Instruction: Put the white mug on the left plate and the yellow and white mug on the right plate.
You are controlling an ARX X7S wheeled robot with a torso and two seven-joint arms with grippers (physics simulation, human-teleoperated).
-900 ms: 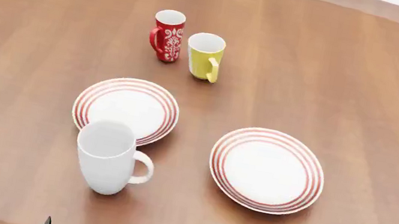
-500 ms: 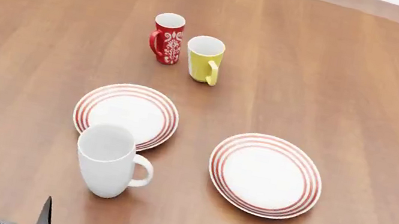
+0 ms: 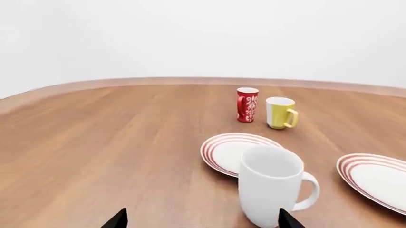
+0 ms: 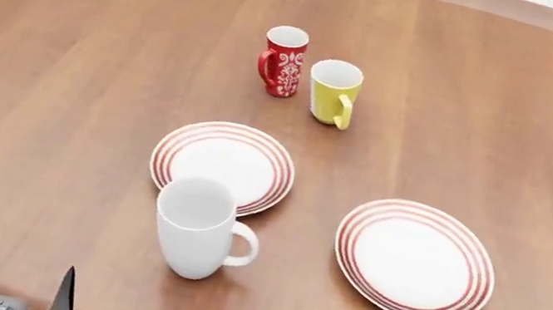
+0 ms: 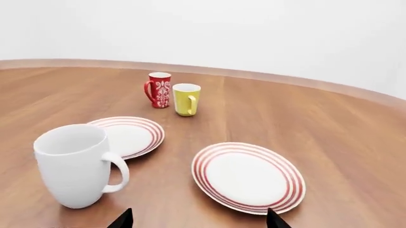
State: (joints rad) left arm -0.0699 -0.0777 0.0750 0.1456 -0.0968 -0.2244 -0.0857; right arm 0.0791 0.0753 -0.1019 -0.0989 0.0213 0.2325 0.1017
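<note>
Left wrist view. My left pincer (image 3: 201,219) shows only two dark fingertips, spread wide and holding nothing. The white mug (image 3: 274,191) stands upright just ahead, nearer one tip than the middle of the gap. Its long axis is vertical, and its handle points toward the right plate (image 3: 375,178). I judge this the approach step, with no mug placed yet.

Head view. The white mug (image 4: 199,228) stands at the near edge of the left plate (image 4: 223,164), on the table (image 4: 63,86). The yellow mug (image 4: 333,91) stands upright beside a red mug (image 4: 285,60), handle toward me. Next I must centre the right pincer on the white mug.

Right wrist view. My right pincer (image 5: 198,219) is likewise spread and empty, near the right plate (image 5: 248,176); the yellow mug (image 5: 186,99) lies well beyond.
</note>
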